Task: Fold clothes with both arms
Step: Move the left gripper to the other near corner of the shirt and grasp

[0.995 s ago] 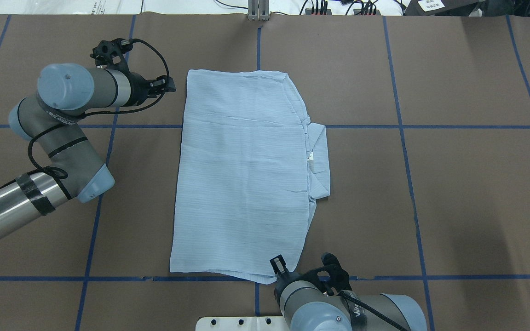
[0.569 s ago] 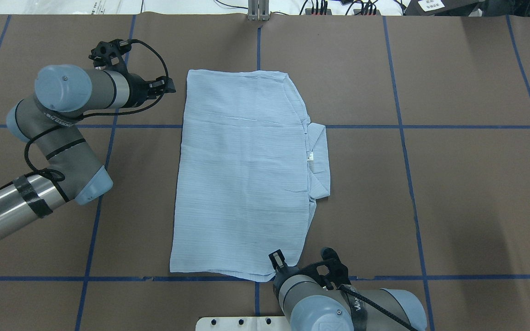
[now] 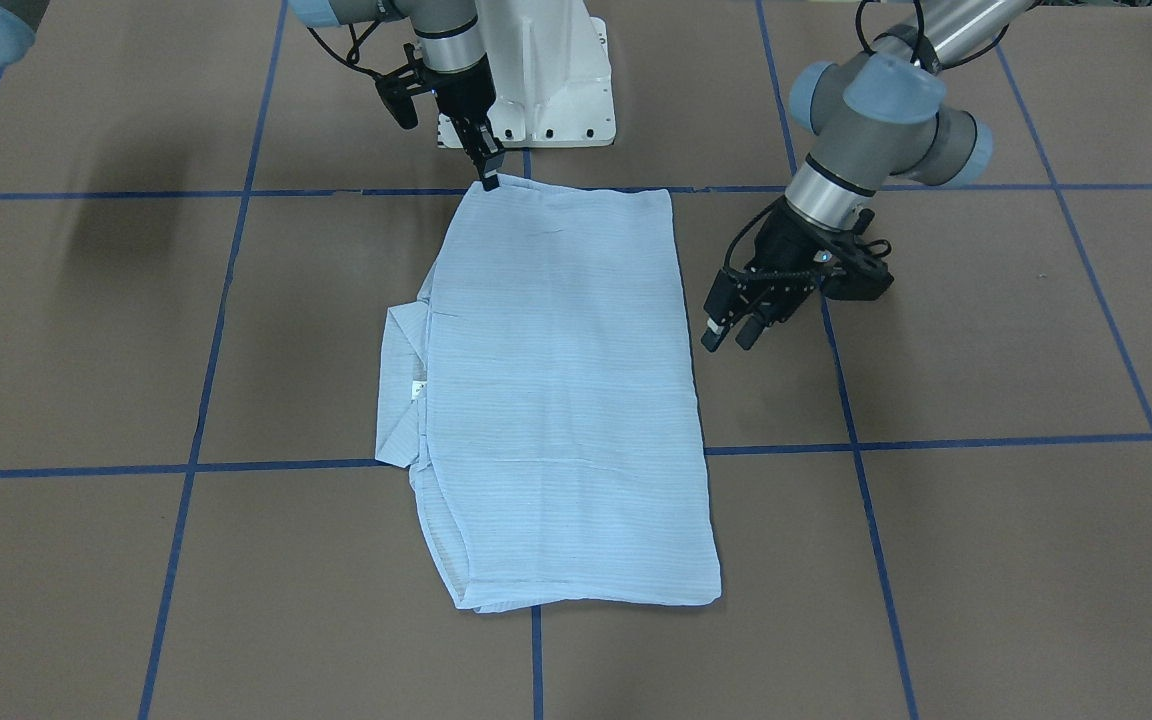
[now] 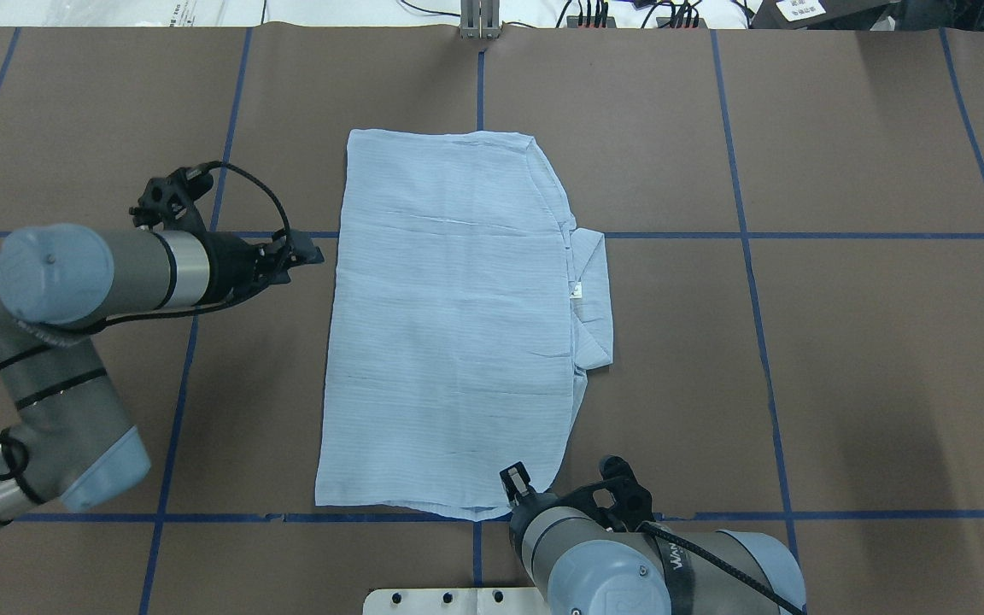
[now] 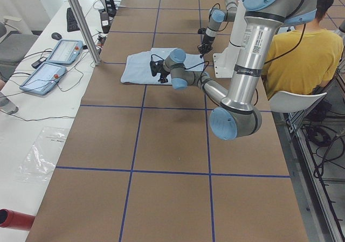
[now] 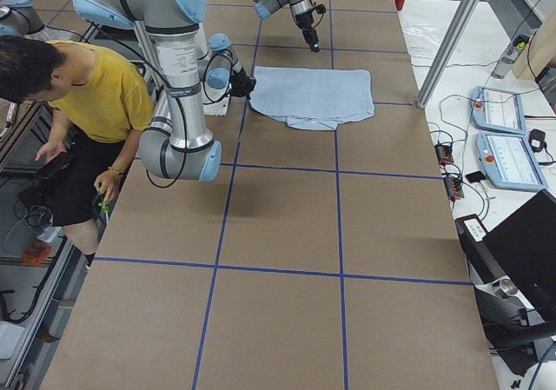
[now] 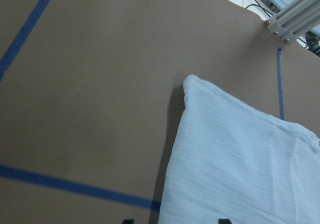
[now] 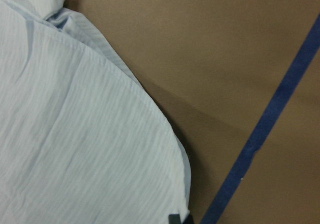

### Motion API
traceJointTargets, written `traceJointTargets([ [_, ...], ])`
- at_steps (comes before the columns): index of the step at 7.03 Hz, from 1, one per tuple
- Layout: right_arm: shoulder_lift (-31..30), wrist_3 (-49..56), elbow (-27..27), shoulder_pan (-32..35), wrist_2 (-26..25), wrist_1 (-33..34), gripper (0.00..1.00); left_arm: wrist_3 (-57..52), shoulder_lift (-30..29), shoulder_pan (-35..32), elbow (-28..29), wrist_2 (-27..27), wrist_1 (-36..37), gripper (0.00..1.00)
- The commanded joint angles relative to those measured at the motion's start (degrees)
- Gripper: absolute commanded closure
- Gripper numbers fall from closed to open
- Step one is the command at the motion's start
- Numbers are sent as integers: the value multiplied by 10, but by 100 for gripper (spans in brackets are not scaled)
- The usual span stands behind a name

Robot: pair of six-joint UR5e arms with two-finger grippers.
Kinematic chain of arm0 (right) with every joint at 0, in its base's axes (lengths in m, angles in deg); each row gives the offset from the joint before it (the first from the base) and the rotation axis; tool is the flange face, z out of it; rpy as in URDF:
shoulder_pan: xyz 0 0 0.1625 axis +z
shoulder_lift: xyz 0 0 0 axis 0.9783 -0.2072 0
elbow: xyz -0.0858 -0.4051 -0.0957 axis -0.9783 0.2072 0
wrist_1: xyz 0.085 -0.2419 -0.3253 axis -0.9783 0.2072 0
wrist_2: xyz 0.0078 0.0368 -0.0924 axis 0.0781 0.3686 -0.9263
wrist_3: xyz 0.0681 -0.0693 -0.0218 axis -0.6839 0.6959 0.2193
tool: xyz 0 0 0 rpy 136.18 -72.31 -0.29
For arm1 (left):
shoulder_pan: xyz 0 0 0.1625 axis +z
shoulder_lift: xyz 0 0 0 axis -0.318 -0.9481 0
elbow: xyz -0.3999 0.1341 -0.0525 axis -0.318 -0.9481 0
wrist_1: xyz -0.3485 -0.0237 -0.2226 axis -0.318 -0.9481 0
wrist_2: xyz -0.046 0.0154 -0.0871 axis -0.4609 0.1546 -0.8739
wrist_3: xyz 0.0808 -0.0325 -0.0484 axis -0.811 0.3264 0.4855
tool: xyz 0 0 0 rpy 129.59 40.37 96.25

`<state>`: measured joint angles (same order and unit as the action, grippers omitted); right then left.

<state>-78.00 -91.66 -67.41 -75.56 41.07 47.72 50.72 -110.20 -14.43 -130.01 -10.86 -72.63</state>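
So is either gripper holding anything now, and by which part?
The right gripper seems to pinch the shirt at its hem corner nearest the robot's base. The left gripper hangs open beside it, holding nothing.

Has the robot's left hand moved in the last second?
Yes. The left hand slid toward the robot along the shirt, crossing the blue tape line.

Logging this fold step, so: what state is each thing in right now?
shirt, folded into a long panel, lying flat, collar poking out.
left gripper, open, hovering beside the shirt, not touching.
right gripper, shut, pinching the shirt's near corner.
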Motion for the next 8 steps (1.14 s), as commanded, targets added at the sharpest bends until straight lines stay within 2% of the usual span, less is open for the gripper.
traceJointTargets([
  [1,-1,1,-3,1,1,1,100,105,84,126,-95,66,10,36],
  [2,-1,1,-3,1,1,1,100,136,90,177,-97,109,13,36],
  [3,-1,1,-4,1,1,1,100,154,89,204,-98,125,35,36],
  [8,-1,1,-2,-2,0,0,100,184,85,251,-95,133,56,38],
])
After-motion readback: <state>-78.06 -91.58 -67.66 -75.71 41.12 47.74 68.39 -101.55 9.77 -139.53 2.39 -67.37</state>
